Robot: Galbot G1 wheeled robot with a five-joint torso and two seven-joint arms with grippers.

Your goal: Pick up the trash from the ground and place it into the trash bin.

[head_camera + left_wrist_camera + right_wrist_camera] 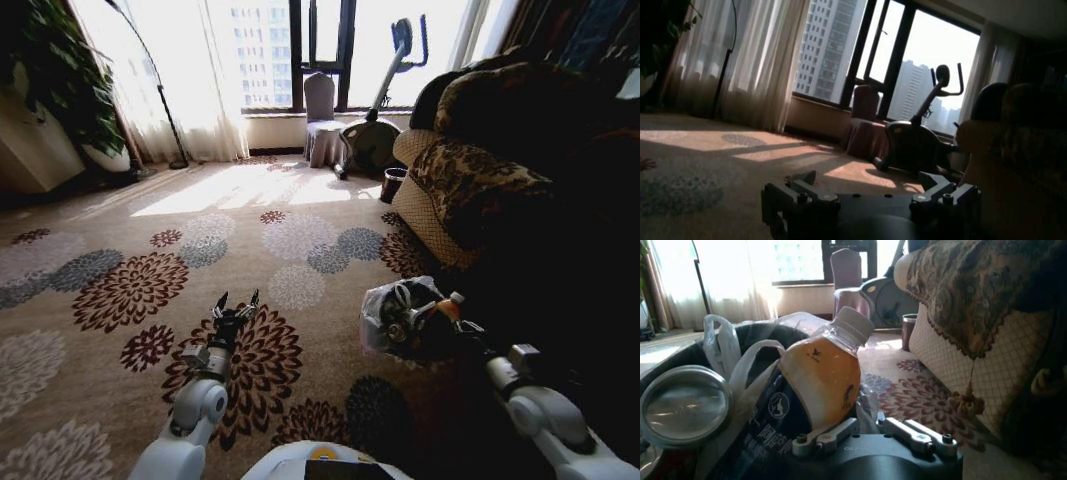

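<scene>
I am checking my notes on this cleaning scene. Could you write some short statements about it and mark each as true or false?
1. The right hand holds a bottle of orange liquid. True.
2. The bottle's cap is orange. False: in the right wrist view it is white.
3. The left hand is shut on a can. False: it is open and empty above the carpet.
4. The trash bin already holds trash. True.
5. The bin stands by the curtains. False: it is beside the sofa.
</scene>
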